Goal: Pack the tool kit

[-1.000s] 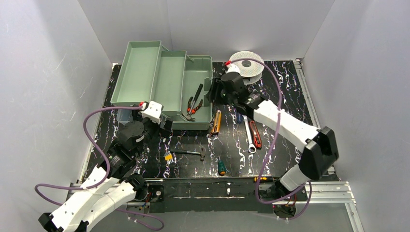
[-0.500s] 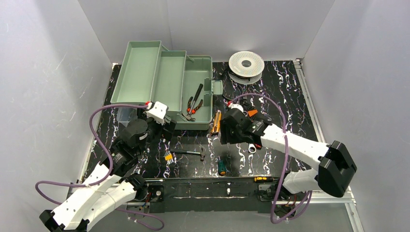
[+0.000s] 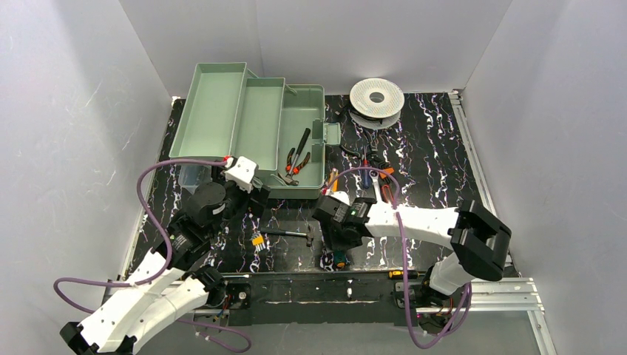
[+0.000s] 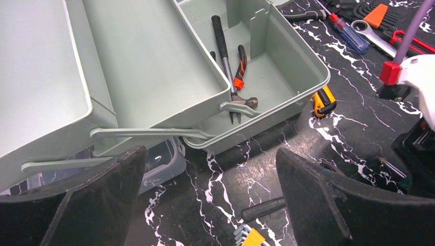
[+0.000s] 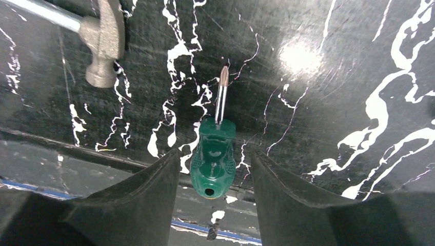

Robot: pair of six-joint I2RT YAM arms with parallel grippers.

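The tool kit's pale green toolbox [image 3: 323, 140] stands open at the back left, its trays fanned out leftward. Red-handled pliers [image 4: 240, 66] and a black-handled tool [image 4: 221, 41] lie in its base. A stubby green screwdriver [image 3: 339, 259] lies near the table's front edge. My right gripper [image 3: 334, 248] hangs low over it, open. In the right wrist view the green handle [image 5: 213, 161] sits between the fingers with a gap on each side. My left gripper [image 4: 210, 154] hovers wide open by the box's front left corner, holding nothing.
A small hammer [image 3: 288, 234] and a yellow hex key set [image 3: 257, 239] lie between the arms. Wrenches and screwdrivers [image 3: 373, 166] and a yellow-black utility knife [image 4: 323, 100] lie right of the box. A white spool [image 3: 377, 95] sits at the back. A clear tub [image 4: 159, 159] is under the trays.
My right arm swung from the box's right side down toward the front edge and now straddles the green screwdriver. The left arm has barely shifted.
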